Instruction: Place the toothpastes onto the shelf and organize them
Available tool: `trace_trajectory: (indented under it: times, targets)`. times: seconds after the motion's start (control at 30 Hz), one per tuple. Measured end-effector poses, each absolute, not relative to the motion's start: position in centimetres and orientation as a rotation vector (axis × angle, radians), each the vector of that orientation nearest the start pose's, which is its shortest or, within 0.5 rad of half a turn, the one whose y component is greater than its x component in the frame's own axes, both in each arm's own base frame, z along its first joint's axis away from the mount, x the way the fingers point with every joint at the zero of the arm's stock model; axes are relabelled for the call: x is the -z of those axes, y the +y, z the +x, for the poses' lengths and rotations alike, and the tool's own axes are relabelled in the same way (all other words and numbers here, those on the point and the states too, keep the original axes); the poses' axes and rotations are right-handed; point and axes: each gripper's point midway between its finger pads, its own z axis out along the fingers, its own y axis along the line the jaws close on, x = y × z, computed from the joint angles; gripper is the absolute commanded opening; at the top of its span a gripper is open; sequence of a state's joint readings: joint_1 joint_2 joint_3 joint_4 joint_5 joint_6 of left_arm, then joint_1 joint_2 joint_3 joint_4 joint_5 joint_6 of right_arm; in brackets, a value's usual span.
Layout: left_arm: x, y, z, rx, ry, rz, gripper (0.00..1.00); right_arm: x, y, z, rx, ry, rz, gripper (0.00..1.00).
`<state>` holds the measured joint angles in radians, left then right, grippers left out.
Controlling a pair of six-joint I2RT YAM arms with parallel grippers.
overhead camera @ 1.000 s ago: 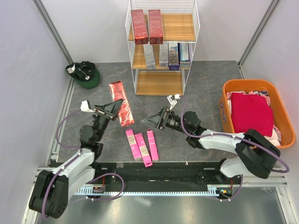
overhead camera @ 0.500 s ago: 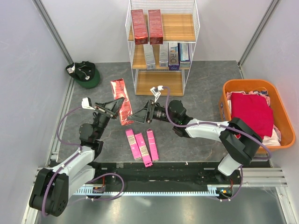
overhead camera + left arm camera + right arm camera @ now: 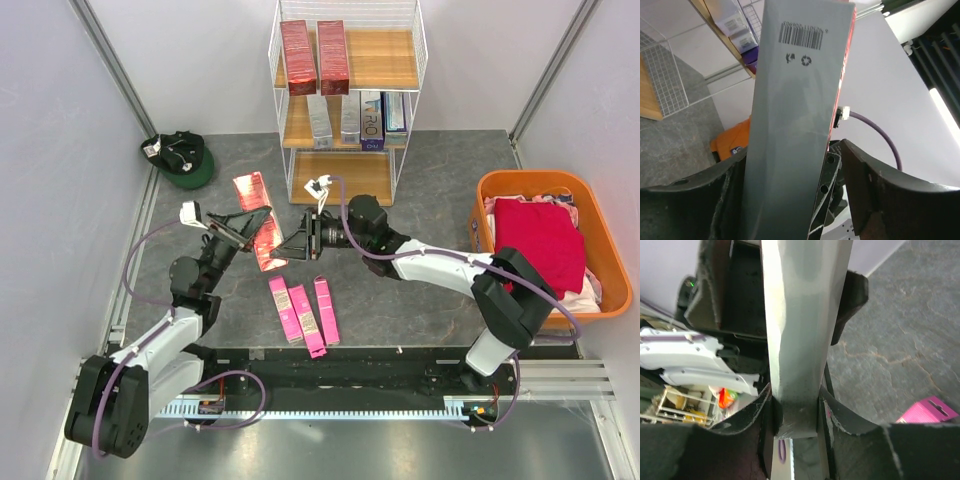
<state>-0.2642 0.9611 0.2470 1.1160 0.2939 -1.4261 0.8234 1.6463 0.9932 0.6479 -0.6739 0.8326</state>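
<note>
I hold a dark red toothpaste box (image 3: 250,192) above the table (image 3: 440,300), between my two arms and just left of the foot of the shelf (image 3: 340,178). My right gripper (image 3: 290,247) is pinched on the end of the box nearer my bases. In the right wrist view its fingers (image 3: 850,415) close against both sides of the grey panel, with no gap showing. My left gripper (image 3: 248,222) reaches the same box from the other side. In the left wrist view the grey, barcoded face runs up between the two fingers. The left one lies against it and the right one stands clear of it, with a plain gap between. They are not pinching the box. On the shelf, two more dark red boxes (image 3: 315,57) lie side by side on the top board. A row of silver and blue boxes (image 3: 350,118) stands on the middle board. Three pink boxes (image 3: 302,315) lie side by side on the table between my arms, near my bases and apart from the box I hold. Well off to my right sits an orange tub (image 3: 484,190) with a red cloth (image 3: 535,240) in it.
</note>
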Motion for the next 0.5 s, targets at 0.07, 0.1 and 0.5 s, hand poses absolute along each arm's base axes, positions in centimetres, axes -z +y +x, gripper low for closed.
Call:
trace_trajectory:
  times: [0.07,0.1,0.5]
  targets:
    - [-29.7,-17.2,27.2,1.639,1.303,-0.466,0.74,-24.1,42.9,21.7,-1.708,1.824,-0.678,0.29]
    - [-29.6,-17.4,27.2,1.640,1.324,-0.453,0.74,-24.0,42.8,21.8,-1.691,1.830,-0.706,0.29]
    - [-27.4,-19.6,25.5,1.495,1.587,-0.183,0.63,-23.5,39.7,22.2,-1.522,1.923,-1.023,0.25]
